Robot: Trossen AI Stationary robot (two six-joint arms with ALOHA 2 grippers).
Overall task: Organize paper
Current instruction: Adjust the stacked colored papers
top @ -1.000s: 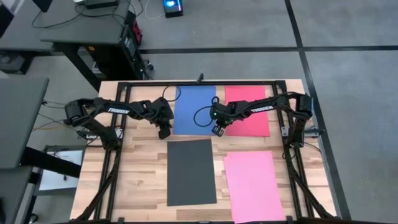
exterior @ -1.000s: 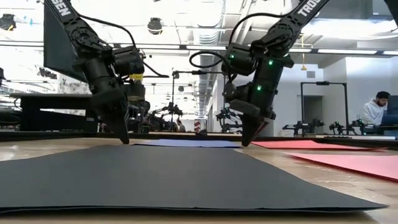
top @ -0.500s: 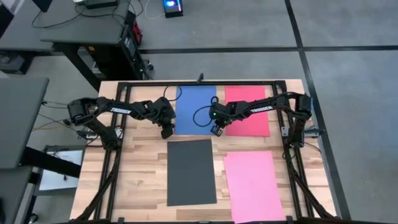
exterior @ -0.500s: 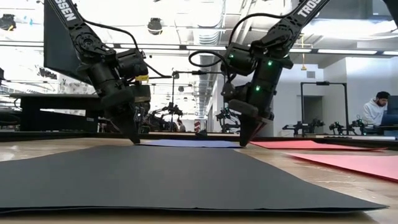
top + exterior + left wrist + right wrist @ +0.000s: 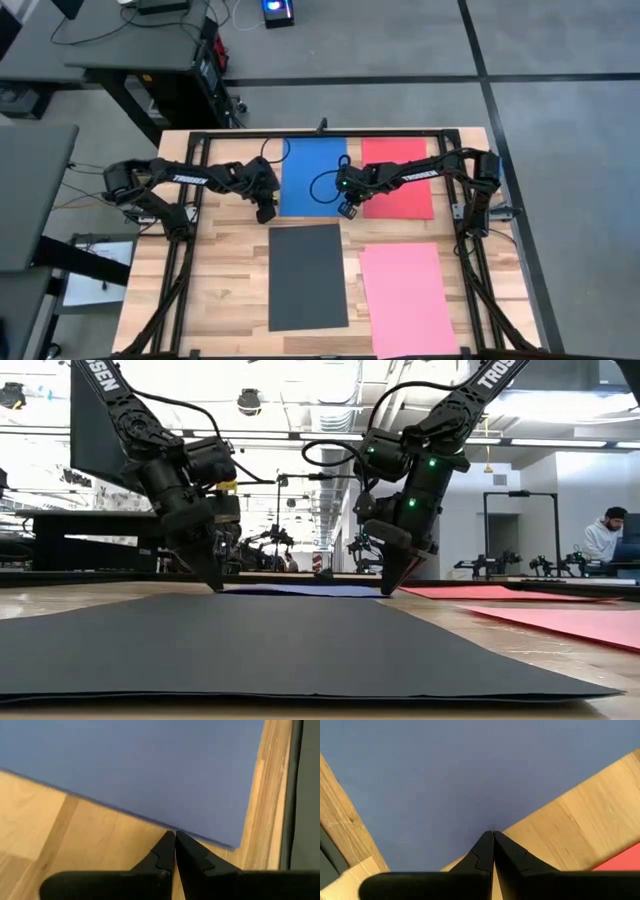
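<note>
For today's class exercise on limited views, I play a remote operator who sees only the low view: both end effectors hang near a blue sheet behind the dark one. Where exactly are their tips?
Observer: The left end effector is shut, its tip at the blue sheet's near edge by the left corner.
Operator: And the other arm?
Observer: The right end effector is shut too, its tip at the same sheet's near edge by the right corner.
Operator: How do the other sheets lie?
Observer: From above, four sheets lie apart in a grid: the red sheet beside the blue, the dark grey sheet and the pink sheet in front.
</note>
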